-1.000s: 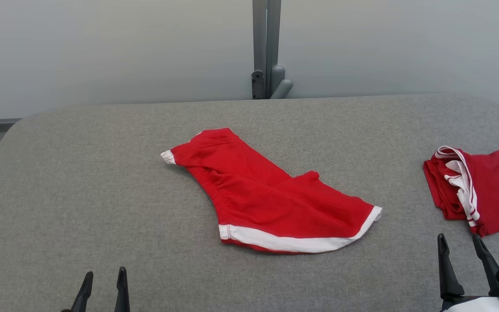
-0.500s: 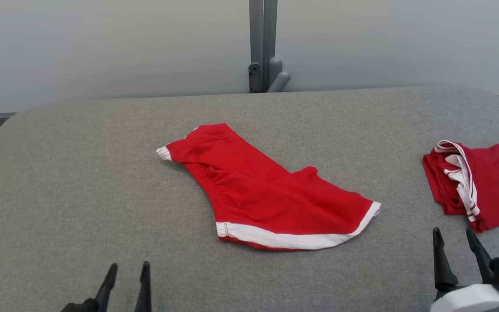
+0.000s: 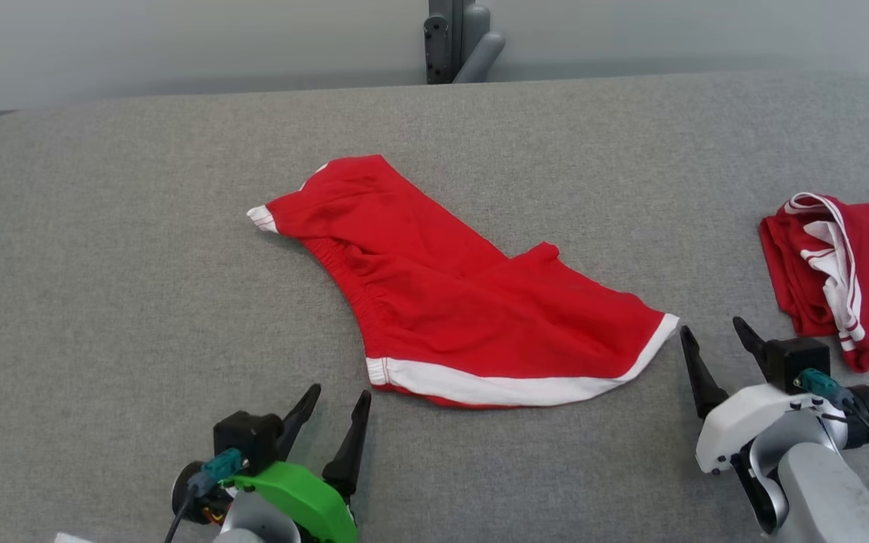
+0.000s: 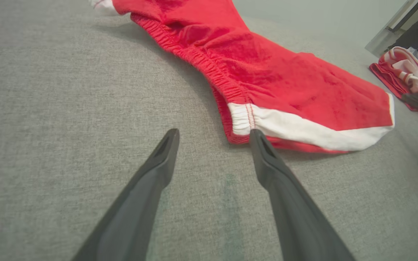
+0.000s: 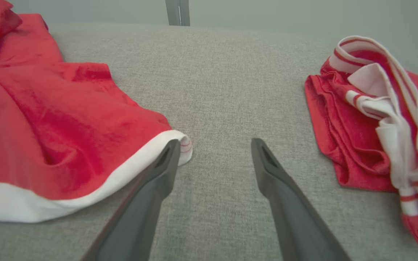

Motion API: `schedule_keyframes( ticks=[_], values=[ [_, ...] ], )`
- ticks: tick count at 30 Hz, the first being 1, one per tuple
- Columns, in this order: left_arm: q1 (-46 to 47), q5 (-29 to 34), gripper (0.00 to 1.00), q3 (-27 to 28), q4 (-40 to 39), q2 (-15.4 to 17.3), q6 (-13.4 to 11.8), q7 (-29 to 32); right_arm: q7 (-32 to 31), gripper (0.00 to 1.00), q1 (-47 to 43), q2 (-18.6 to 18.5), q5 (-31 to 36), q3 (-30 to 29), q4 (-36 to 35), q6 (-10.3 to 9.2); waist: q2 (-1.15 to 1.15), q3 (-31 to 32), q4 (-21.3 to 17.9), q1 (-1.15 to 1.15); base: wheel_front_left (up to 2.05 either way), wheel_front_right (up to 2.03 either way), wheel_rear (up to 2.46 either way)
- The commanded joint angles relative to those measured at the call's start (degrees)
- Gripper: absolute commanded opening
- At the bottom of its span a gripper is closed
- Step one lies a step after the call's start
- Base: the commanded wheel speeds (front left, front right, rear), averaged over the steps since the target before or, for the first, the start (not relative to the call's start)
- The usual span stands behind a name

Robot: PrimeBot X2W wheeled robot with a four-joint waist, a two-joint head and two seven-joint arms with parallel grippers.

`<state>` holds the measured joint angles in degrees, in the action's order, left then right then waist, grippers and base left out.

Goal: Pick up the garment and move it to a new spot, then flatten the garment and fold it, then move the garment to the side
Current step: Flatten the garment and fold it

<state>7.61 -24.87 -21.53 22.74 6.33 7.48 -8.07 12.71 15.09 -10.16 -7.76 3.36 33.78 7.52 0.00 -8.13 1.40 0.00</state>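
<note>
The garment [image 3: 465, 309], red shorts with a white hem band, lies spread and a little rumpled in the middle of the grey table [image 3: 102, 264]. My left gripper [image 3: 338, 394] stands open just short of the hem's near left corner; in the left wrist view that corner of the garment [image 4: 267, 83] sits right at the tip of one finger, with the left gripper [image 4: 212, 136] empty. My right gripper [image 3: 712, 332] is open beside the hem's right corner. In the right wrist view the garment [image 5: 49, 119] meets one finger of the right gripper [image 5: 214, 145].
A second red and white piece of clothing [image 3: 842, 275] lies bunched at the table's right edge, also seen as the bunched clothing [image 5: 376, 119] in the right wrist view. A grey post [image 3: 453, 38] stands behind the table's far edge.
The head camera has tilted down, shifting the whole picture. Both arms have come forward, so the grippers now stand close to the garment's two near corners. The garment lies unchanged.
</note>
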Motion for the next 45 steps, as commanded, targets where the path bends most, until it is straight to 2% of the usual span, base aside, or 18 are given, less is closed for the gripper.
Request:
schedule_keyframes(
  ticks=[1, 15, 26, 35, 36, 37, 38, 39, 40, 41, 42, 45],
  values=[
    [2.15, -0.80, 1.00, -1.02, 1.05, 0.25, 0.02, 0.43, 0.17, 1.00, 1.99, -0.44, 0.38, 1.14, 1.80, -0.07, 0.00, -1.75, 0.04, 0.00, 0.00, 0.00, 0.00],
    [8.44, -5.97, 1.00, -5.71, 6.78, 0.44, 0.02, -0.74, 1.60, 1.00, 7.02, -0.69, -1.83, 7.00, 9.17, -0.07, 0.00, -3.79, -0.45, 0.00, 0.00, 0.00, 0.00],
    [11.16, -9.22, 1.00, -10.06, 9.87, 1.40, 0.02, -1.28, 2.41, 1.00, 10.21, -0.76, -3.13, 10.83, 11.43, -0.07, 0.00, -4.40, -1.21, 0.00, 0.00, 0.00, 0.00],
    [12.44, -11.49, 1.00, -13.31, 8.88, 1.97, 0.02, -1.68, 2.45, 1.00, 10.89, -0.81, -3.85, 11.72, 11.65, -0.07, 0.00, -4.47, -1.08, 0.00, 0.00, 0.00, 0.00],
    [12.52, -11.79, 0.97, -13.63, 8.68, 2.15, 0.02, -1.73, 2.46, 1.00, 10.83, -0.84, -3.91, 11.76, 11.48, -0.07, 0.00, -4.47, -1.08, 0.00, 0.00, 0.00, 0.00],
    [12.61, -12.10, 0.84, -13.92, 8.55, 2.36, 0.02, -1.84, 2.46, 1.00, 10.76, -0.86, -3.92, 11.82, 11.35, -0.07, 0.00, -4.46, -1.08, 0.00, 0.00, 0.00, 0.00],
    [12.73, -12.32, 0.57, -14.34, 8.45, 2.52, 0.02, -1.91, 2.46, 0.95, 10.70, -0.84, -3.92, 11.94, 11.27, -0.07, 0.00, -4.45, -1.09, 0.00, 0.00, 0.00, 0.00],
    [12.86, -12.62, 0.44, -14.76, 8.33, 2.60, 0.02, -1.87, 2.47, 0.79, 10.70, -0.80, -3.96, 12.08, 11.15, -0.07, 0.00, -4.43, -1.12, 0.00, 0.00, 0.00, 0.00],
    [13.00, -12.94, 0.29, -15.08, 8.16, 2.68, 0.02, -1.91, 2.47, 0.49, 10.79, -0.78, -3.94, 12.23, 10.98, -0.07, 0.00, -4.42, -1.19, 0.00, 0.00, 0.00, 0.00],
    [13.14, -13.39, 0.00, -15.50, 7.96, 2.81, 0.02, -1.92, 2.48, 0.27, 10.87, -0.79, -3.81, 12.65, 10.81, -0.07, 0.00, -4.39, -1.26, 0.00, 0.00, 0.00, 0.00],
    [13.24, -13.51, 0.00, -15.95, 7.81, 3.02, 0.02, -1.97, 2.48, 0.00, 10.92, -0.81, -3.87, 12.79, 10.57, -0.07, 0.00, -4.32, -1.33, 0.00, 0.00, 0.00, 0.00],
    [13.39, -14.76, 0.00, -16.50, 7.13, 3.76, 0.02, -2.20, 2.48, 0.00, 10.80, -0.90, -4.30, 13.25, 9.40, -0.07, 0.00, -3.90, -1.51, 0.00, 0.00, 0.00, 0.00]
  ],
)
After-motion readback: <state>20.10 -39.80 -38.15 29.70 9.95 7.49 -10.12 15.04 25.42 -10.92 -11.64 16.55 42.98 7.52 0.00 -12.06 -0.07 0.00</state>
